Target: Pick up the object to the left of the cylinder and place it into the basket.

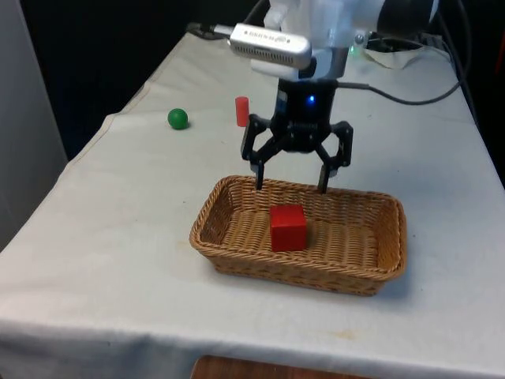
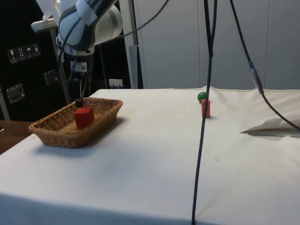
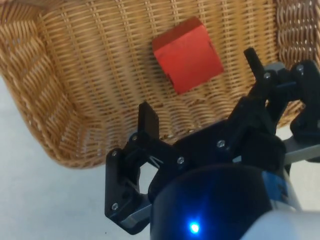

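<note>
Front view, left to right: a green ball [image 1: 178, 119] lies on the white cloth [image 1: 102, 237] towards the far side, with a red cylinder [image 1: 242, 111] upright to its right, the two apart. Nearer the camera, a wicker basket [image 1: 213, 237] holds a red cube [image 1: 288, 227] on its floor. The gripper [image 1: 290, 189] hangs just above the basket's far rim, fingers spread and empty, clear of the cube. A black backdrop is behind the table.
</note>
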Motion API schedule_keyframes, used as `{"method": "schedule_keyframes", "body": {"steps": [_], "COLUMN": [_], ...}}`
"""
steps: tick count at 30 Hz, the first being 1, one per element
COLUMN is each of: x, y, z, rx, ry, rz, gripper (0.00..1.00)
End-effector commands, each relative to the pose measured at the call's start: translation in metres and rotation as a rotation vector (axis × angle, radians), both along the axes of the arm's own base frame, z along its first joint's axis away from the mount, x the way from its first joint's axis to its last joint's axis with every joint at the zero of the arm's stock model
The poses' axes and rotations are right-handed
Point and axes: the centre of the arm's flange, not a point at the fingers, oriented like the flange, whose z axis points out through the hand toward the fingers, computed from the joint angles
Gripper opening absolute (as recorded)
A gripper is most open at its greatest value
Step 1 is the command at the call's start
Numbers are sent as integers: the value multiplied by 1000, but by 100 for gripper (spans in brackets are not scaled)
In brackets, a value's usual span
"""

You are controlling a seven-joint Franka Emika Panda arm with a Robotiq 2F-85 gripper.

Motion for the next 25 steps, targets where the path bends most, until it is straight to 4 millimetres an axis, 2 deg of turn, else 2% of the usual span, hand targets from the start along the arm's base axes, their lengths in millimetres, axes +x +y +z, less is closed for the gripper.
{"method": "schedule_keyframes", "body": {"steps": [1,14,16,18,25], "x": [-1,-27,-25,-35,-45], "y": [1,1,1,0,-1], "z": [3,35,34,43,51], "rx": [2,4,11,8,25], "ry": [-1,-1,6,0,9], "rz": [2,22,21,27,31], "gripper": [100,100,100,100,100]}}
